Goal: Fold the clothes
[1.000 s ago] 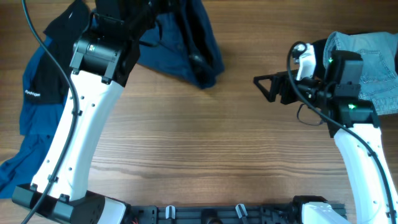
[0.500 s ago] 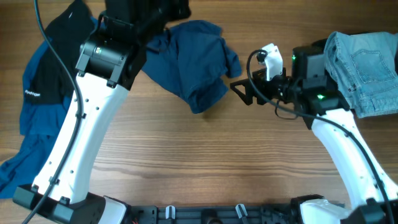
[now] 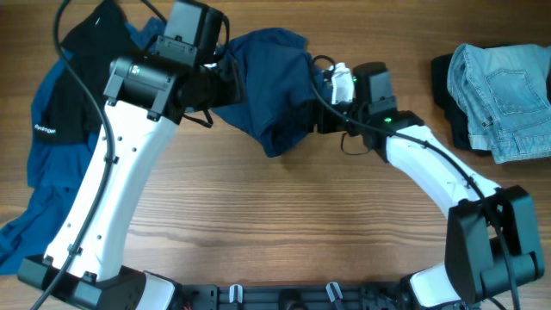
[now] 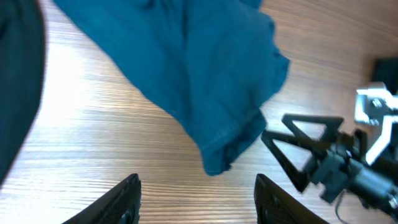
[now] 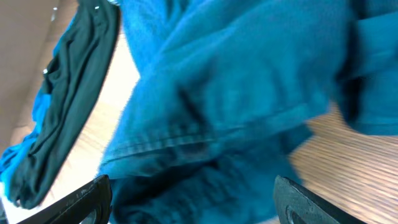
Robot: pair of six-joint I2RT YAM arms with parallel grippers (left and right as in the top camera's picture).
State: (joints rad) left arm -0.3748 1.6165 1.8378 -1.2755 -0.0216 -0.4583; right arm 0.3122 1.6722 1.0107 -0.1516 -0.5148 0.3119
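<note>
The dark navy shorts (image 3: 269,84) lie crumpled on the wooden table at the back middle. They fill the top of the left wrist view (image 4: 186,68). My left gripper (image 3: 220,86) sits at their left edge. Its jaws (image 4: 198,200) are open over bare wood, with nothing between them. My right gripper (image 3: 320,120) reaches in from the right and shows as a black fork (image 4: 292,144). It stands open (image 5: 196,205), and folds of the shorts (image 5: 236,93) lie between its fingers.
A black and royal-blue jacket (image 3: 50,138) sprawls along the table's left side, also seen as the jacket (image 5: 68,106). Folded light-blue jeans (image 3: 501,82) lie at the back right. Bare wood stretches across the front of the table (image 3: 293,224).
My left gripper has opened and let go of the shorts, which now rest on the table. My right arm has swung left from the jeans to the shorts' right edge.
</note>
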